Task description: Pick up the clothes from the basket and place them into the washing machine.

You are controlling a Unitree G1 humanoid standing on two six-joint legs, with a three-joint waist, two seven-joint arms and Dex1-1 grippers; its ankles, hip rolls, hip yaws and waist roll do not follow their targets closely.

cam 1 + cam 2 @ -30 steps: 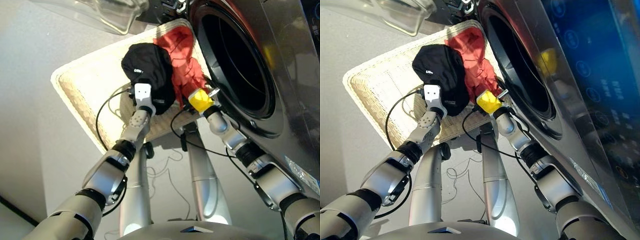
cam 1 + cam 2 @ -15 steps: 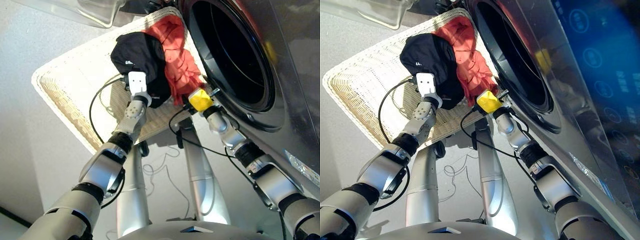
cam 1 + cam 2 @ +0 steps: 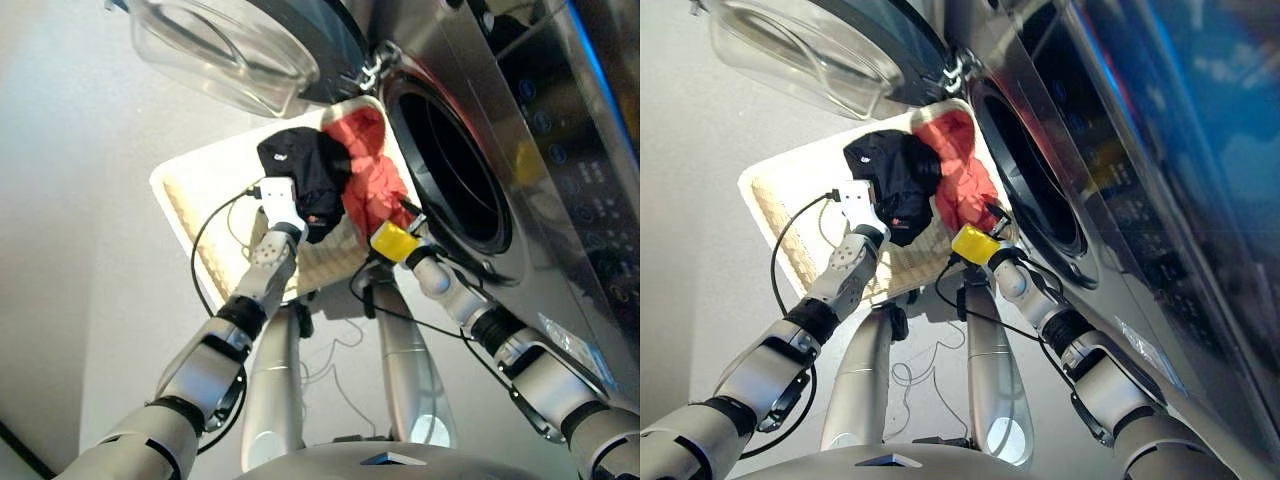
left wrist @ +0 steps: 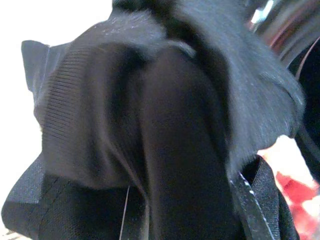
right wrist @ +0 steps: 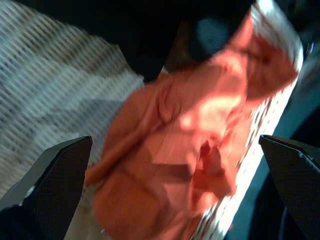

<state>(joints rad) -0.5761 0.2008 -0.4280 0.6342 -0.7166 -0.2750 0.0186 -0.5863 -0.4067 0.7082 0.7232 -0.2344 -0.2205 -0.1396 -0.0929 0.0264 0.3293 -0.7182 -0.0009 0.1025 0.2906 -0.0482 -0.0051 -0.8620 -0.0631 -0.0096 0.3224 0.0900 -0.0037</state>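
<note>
While the left gripper (image 3: 291, 218) clamps the soft black garment (image 3: 305, 170), the right gripper (image 5: 170, 200) hangs spread wide just above the crumpled coral red garment (image 5: 190, 145).

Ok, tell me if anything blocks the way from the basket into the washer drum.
Nothing visible does. The glass door is swung open, the washing machine porthole is clear, and the black garment and coral garment lie beside it in the basket.

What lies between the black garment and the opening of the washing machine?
The coral red garment lies there, in the basket, touching the black garment and reaching toward the washing machine porthole. The left eye view shows it best.
</note>
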